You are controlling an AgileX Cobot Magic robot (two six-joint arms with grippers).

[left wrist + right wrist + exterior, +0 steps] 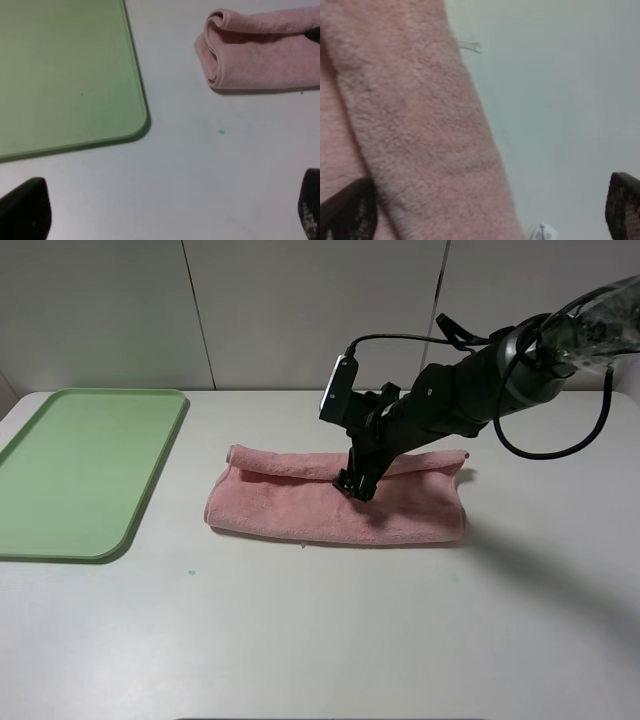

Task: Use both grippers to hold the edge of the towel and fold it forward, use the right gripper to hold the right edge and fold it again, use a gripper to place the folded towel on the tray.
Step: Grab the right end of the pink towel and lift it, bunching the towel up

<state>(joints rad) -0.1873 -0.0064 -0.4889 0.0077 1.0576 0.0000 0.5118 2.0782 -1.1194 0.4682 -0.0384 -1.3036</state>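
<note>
Lying folded on the smooth table [330,640], the fluffy pink towel [290,508] sits under the released right gripper [357,486]; the left gripper [167,210], also released, shows fingertips only.

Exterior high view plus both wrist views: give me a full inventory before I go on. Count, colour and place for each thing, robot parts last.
towel: one, salmon pink, folded into a long band, mid-table, right of the tray and apart from it.
label: one, white, small, at the towel's edge.
tray: one, light green, on the left of the table.
speck: one, teal, on the table in front of the towel's left end.
table: one, off-white, under everything.
wall: pale panels, behind the table.
right gripper: one, black, open, low over the towel's middle; contact cannot be told.
left gripper: one, black, open, above bare table near the tray's corner; seen only in its own wrist view.
</note>
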